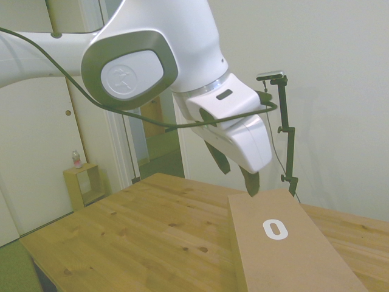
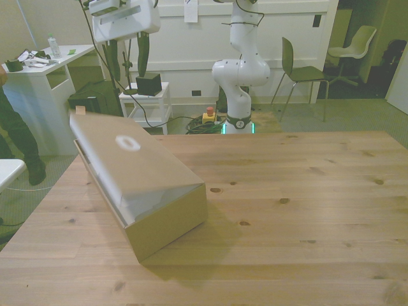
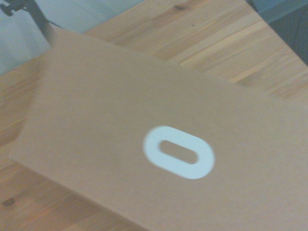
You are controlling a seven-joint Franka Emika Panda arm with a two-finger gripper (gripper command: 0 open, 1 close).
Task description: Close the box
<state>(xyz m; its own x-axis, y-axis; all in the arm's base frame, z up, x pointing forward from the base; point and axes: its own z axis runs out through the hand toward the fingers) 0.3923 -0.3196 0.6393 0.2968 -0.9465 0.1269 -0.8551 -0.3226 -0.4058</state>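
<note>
Wooden counter (image 2: 306, 204) carries the flat brown cardboard box (image 2: 137, 185), lid still falling shut, slightly blurred. Released hand (image 2: 127, 58) hovers at its twelve o'clock edge; I'd press down gently to seat it.

The large flat brown cardboard box (image 1: 285, 249) runs off the bottom edge of the side view, so its near end and its base on the wooden table (image 1: 140, 237) are not seen there. In the front view its lid (image 2: 131, 162) is smeared with blur, and the lid does not yet sit flush; a thin gap seems to show along the edge toward the front view's left. The wrist view is soft, and the box (image 3: 159, 144) and its white oval ring mark (image 3: 179, 152) have fuzzy edges, with the box cut off at two sides. The tool (image 2: 126, 60) is cut by the front view's top edge.
</note>
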